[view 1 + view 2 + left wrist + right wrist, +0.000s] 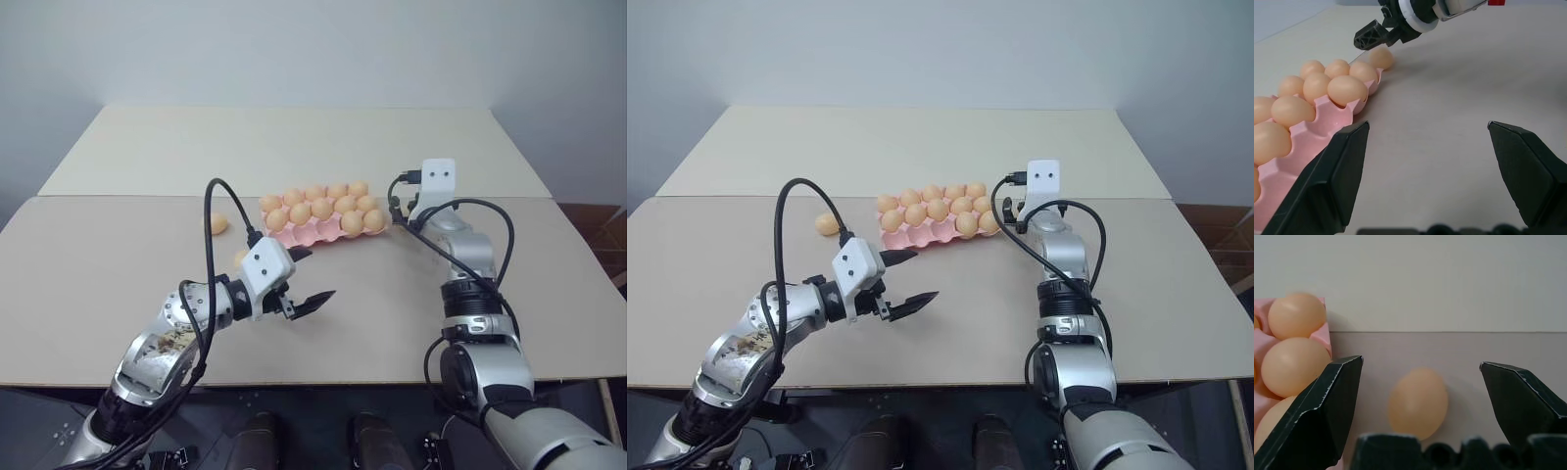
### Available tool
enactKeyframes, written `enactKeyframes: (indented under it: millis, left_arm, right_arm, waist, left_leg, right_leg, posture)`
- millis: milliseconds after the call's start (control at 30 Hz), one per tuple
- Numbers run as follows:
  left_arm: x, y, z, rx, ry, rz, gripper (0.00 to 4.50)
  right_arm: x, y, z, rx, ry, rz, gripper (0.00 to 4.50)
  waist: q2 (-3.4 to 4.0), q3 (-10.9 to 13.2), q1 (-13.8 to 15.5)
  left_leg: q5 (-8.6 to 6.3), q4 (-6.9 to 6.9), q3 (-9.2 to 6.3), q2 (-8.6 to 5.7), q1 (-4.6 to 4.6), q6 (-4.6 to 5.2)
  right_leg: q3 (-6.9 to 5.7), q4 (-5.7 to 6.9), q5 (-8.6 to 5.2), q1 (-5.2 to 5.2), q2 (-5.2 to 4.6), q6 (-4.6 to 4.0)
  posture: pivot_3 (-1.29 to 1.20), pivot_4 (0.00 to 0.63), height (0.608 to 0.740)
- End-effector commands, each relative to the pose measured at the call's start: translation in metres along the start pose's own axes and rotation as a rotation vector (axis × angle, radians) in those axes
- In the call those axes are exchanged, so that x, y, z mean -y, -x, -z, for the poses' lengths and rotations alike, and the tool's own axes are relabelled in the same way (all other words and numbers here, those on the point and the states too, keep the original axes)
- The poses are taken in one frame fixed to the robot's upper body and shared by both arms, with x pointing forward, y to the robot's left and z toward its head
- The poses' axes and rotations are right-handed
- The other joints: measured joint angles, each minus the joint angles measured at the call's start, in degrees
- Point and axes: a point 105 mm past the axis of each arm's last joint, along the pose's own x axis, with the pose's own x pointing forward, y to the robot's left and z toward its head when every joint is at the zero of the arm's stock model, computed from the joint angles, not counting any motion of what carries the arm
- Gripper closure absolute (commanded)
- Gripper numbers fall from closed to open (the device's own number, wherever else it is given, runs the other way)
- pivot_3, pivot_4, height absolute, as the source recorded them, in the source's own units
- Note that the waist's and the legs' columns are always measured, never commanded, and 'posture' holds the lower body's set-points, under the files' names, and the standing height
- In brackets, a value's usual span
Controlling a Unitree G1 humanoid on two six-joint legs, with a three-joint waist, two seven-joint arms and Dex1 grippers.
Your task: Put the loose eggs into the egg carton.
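The pink egg carton (304, 238) lies mid-table with eggs in most of its cups. One loose egg (217, 223) rests on the table left of it. Another loose egg (240, 257) peeks out behind my left wrist. My left gripper (312, 277) hovers open and empty in front of the carton's left end. At the carton's right end a further loose egg (1418, 403) lies on the table between the fingers of my open right gripper (1420, 363), untouched. The left wrist view shows that egg (1381, 58) just below the right gripper (1371, 39).
The table is two beige tops joined along a seam (147, 196) just behind the carton. The far top (294, 137) runs back to a pale wall. The front edge (323, 380) is close to my arms. Black cables loop over both wrists.
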Motion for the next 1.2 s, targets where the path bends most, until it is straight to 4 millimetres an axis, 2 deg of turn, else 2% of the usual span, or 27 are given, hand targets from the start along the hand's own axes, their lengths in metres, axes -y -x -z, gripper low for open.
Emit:
enactKeyframes:
  millis: [33,333,433,633,700,767,900,1000,1100,1200]
  left_arm:
    - [0.003,0.000,-0.009,0.030,-0.033,0.004,0.31]
    - [0.001,-0.001,-0.009,0.033,-0.035,-0.001,0.31]
    - [0.002,-0.001,-0.009,0.034,-0.035,-0.001,0.31]
    - [-0.002,0.000,-0.010,0.040,-0.032,-0.013,0.31]
    - [-0.003,0.000,-0.009,0.038,-0.032,-0.018,0.31]
    - [-0.003,0.002,-0.009,0.036,-0.029,-0.028,0.31]
    - [-0.007,0.013,-0.005,0.030,0.003,-0.088,0.31]
    - [-0.011,0.029,0.004,-0.010,0.023,-0.159,0.31]
    - [-0.017,0.043,0.013,-0.057,0.036,-0.235,0.31]
    - [-0.021,0.052,0.019,-0.092,0.055,-0.292,0.31]
  right_arm:
    - [0.003,-0.003,-0.017,0.045,-0.022,-0.001,0.02]
    - [0.008,-0.015,-0.001,-0.028,-0.027,0.007,0.02]
    - [0.009,-0.016,0.000,-0.038,-0.043,0.006,0.60]
    - [0.009,-0.015,-0.004,-0.019,-0.050,-0.005,2.58]
    - [0.008,-0.014,-0.005,-0.008,-0.042,-0.014,2.86]
    - [0.007,-0.009,-0.008,0.016,-0.027,-0.033,2.94]
    - [-0.013,0.022,-0.027,0.157,0.059,-0.163,3.01]
    - [-0.038,0.063,-0.038,0.249,0.096,-0.317,3.02]
    - [-0.061,0.097,-0.036,0.293,0.123,-0.435,3.04]
    - [-0.084,0.117,-0.030,0.308,0.167,-0.529,3.08]
  waist:
    - [0.00,0.00,-0.02]
    - [0.00,0.00,-0.10]
    - [0.01,0.01,-0.15]
    - [0.02,0.01,-0.20]
    - [0.02,0.01,-0.20]
    - [0.02,0.01,-0.19]
    - [0.02,0.01,-0.04]
    - [0.02,0.01,-0.17]
    - [0.02,0.01,-0.17]
    - [0.02,0.01,0.01]
  left_leg:
    - [0.00,0.00,0.00,0.00,0.00,0.00]
    - [0.00,0.00,0.00,0.00,0.00,0.00]
    - [0.00,0.00,0.00,0.00,0.00,0.00]
    - [0.00,0.00,0.00,0.00,0.00,0.00]
    - [0.00,0.00,0.00,0.00,0.00,0.00]
    - [0.00,0.00,-0.01,0.00,0.00,0.00]
    - [0.00,-0.02,-0.04,0.01,-0.05,0.00]
    - [0.00,-0.01,-0.17,0.03,-0.34,0.00]
    - [0.00,0.00,-0.24,0.04,-0.48,0.00]
    - [0.01,0.02,-0.23,0.04,-0.44,0.00]
  right_leg:
    - [0.00,0.01,0.00,0.00,0.00,0.00]
    - [0.00,0.00,0.00,0.00,0.00,0.00]
    - [0.01,0.01,0.00,0.00,0.00,0.00]
    - [0.01,0.01,0.00,0.00,0.00,0.00]
    - [0.01,0.01,0.00,0.00,0.00,0.00]
    - [0.00,0.01,0.00,0.00,0.00,0.00]
    - [0.00,0.01,0.00,-0.05,-0.01,0.01]
    - [0.07,0.15,0.00,-0.44,-0.02,0.02]
    - [0.23,0.35,0.02,-0.76,0.01,0.01]
    - [0.22,0.31,0.06,-0.71,0.01,0.02]
  posture:
    - [0.00,0.150,0.740]
    - [0.00,0.150,0.740]
    - [0.00,0.150,0.740]
    - [0.00,0.150,0.740]
    - [0.00,0.150,0.740]
    - [0.00,0.150,0.740]
    - [0.00,0.150,0.740]
    - [0.00,0.150,0.740]
    - [0.00,0.150,0.740]
    - [0.00,0.150,0.740]
